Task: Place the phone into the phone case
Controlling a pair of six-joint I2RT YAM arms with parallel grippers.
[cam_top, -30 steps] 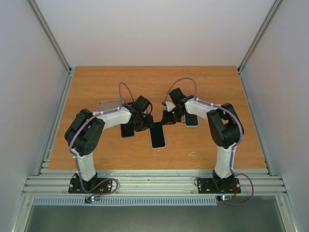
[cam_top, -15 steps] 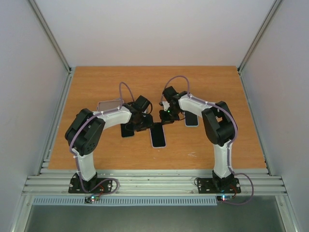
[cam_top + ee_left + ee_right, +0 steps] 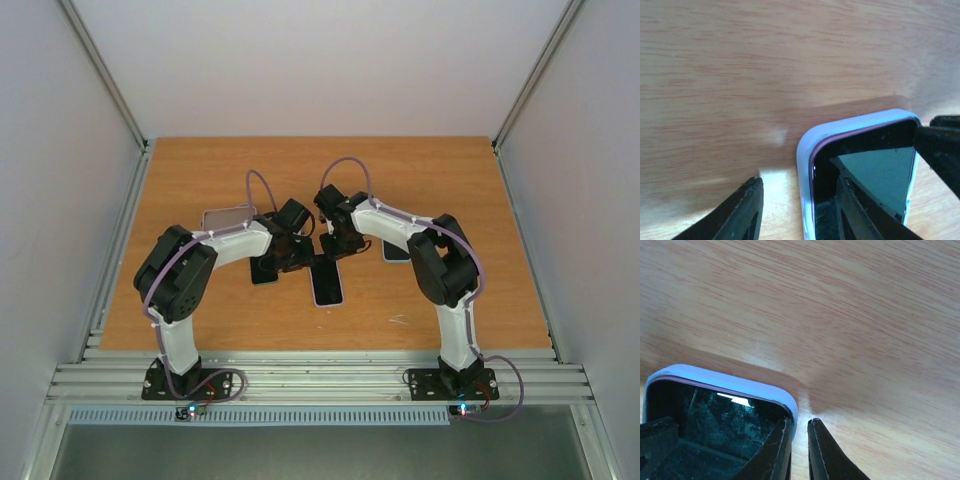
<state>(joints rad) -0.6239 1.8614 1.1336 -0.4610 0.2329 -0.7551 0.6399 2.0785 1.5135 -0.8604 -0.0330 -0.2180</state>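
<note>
Looking past both pincers, I see bare table [image 3: 865, 315] ahead, with open room beyond the fingertips. Outboard of the left pincer [image 3: 800, 186] lie a dark handset [image 3: 263, 272] and, farther off, a grey flat piece [image 3: 228, 216]. A dark handset with a pale rim sits outboard of the right pincer [image 3: 800, 422]. My left pincer stands moderately wide, straddling the rim of the pale blue phone case [image 3: 804, 145], its outer finger clear. My right pincer is narrow at the case's corner; whether it nips the rim I cannot tell. The phone [image 3: 875, 170], dark glass, lies inside the case, its far end between both pincers.
</note>
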